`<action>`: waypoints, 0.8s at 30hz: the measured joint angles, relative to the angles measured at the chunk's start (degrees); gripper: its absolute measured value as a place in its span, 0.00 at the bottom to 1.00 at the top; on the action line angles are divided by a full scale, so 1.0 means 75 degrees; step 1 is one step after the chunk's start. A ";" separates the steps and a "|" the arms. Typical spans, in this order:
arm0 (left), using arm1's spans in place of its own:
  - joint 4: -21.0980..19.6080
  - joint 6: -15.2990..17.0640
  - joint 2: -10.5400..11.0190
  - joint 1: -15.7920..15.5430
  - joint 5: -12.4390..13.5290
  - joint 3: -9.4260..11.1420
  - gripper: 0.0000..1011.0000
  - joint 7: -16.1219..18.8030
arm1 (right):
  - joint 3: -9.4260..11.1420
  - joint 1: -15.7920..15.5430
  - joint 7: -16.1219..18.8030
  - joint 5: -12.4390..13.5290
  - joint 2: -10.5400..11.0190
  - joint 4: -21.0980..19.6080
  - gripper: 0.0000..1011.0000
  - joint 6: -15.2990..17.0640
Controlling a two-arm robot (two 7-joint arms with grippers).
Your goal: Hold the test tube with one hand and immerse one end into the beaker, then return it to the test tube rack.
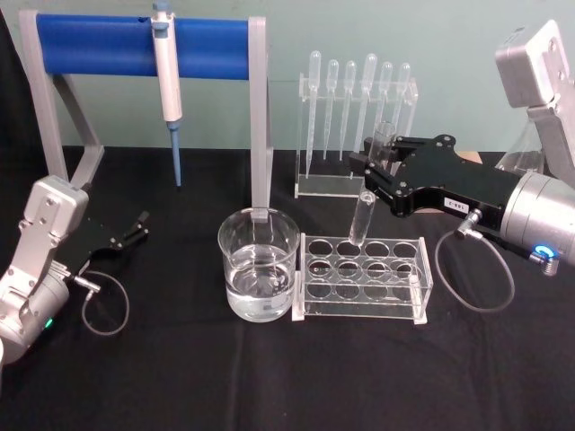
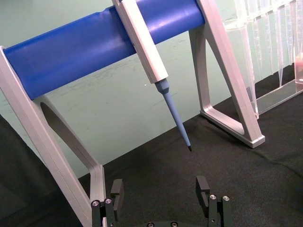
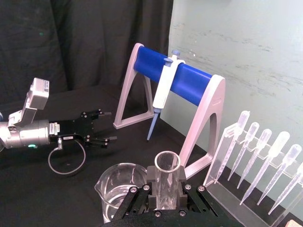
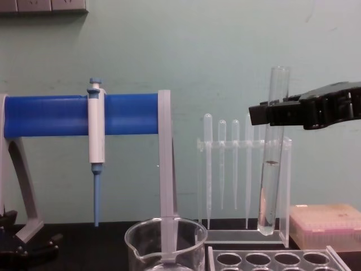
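My right gripper (image 1: pixel 373 166) is shut on the test tube (image 1: pixel 363 217), a clear glass cylinder held nearly upright, open end up. In the chest view the test tube (image 4: pixel 271 180) hangs with its round bottom just above the clear rack (image 4: pixel 271 259), and the right gripper (image 4: pixel 265 113) grips its upper part. The right wrist view looks down on the tube's open mouth (image 3: pixel 167 163) between the jaws. The beaker (image 1: pixel 259 260), part full of clear liquid, stands left of the rack (image 1: pixel 364 280). My left gripper (image 1: pixel 139 224) rests open at the far left, low over the table.
A blue-barred stand (image 1: pixel 135 43) holding a white-and-blue pipette (image 1: pixel 167 81) stands at the back left. A clear holder of plastic pipettes (image 1: pixel 355 117) is behind the rack. A pink box (image 4: pixel 324 226) sits at the back right. A black cloth (image 1: pixel 269 377) covers the table.
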 joint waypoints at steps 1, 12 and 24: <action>0.0000 0.0000 0.0000 0.0000 0.0000 0.0000 0.99 0.0000 | 0.0000 0.0000 0.0000 0.0000 0.0000 0.0000 0.23 0.0000; 0.0000 0.0000 0.0000 0.0000 0.0000 0.0000 0.99 0.0000 | 0.0000 0.0000 0.0000 0.0000 0.0000 0.0000 0.23 0.0000; 0.0000 0.0000 0.0000 0.0000 0.0000 0.0000 0.99 0.0000 | 0.0000 0.0000 -0.0001 0.0000 0.0000 -0.0001 0.23 0.0000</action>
